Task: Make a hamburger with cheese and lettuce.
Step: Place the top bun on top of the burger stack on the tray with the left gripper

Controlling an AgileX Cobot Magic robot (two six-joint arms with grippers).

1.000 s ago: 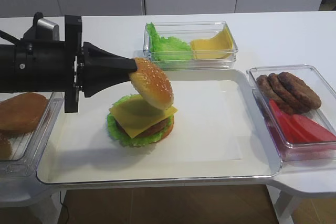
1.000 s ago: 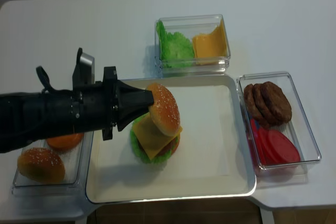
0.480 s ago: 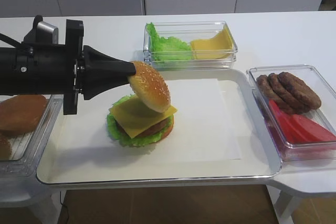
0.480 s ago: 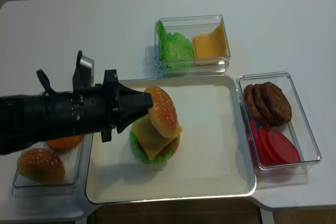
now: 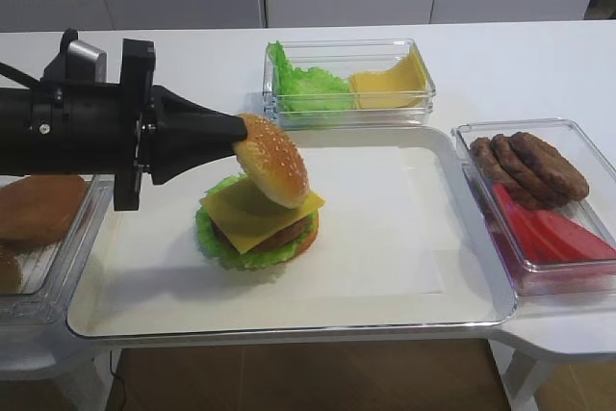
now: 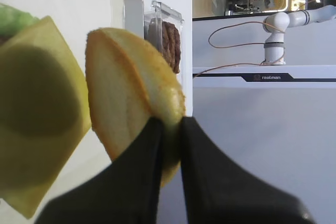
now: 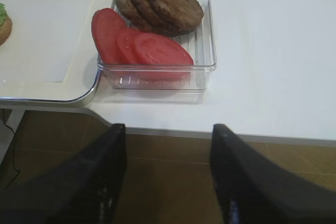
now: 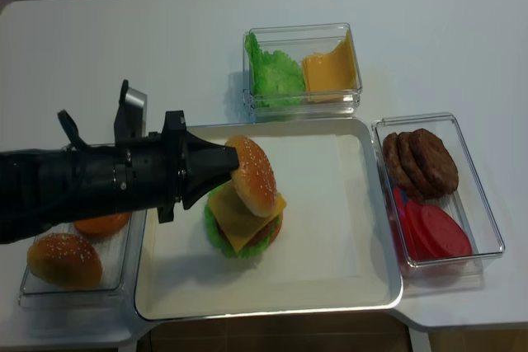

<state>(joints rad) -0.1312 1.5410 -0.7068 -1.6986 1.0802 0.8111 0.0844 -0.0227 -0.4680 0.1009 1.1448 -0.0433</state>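
On the tray (image 5: 462, 305) sits the hamburger (image 5: 258, 225), lettuce (image 5: 214, 243) and cheese (image 5: 252, 211) stacked; the left end effector (image 5: 238, 132), clamped on the edge of the sesame bun top (image 5: 274, 160), holds it tilted steeply. Released so, it could slide off or drag the cheese askew.

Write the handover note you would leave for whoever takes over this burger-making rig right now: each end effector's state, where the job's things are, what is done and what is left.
Left end effector: shut on the sesame bun top, held tilted above the hamburger.
Right end effector: open, empty, parked off the table edge near the patty and tomato container.
Hamburger sits on the tray; lettuce, patty and cheese already stacked.
Done: base, lettuce, patty, cheese.
Left: level the bun top, set it on the cheese, release.
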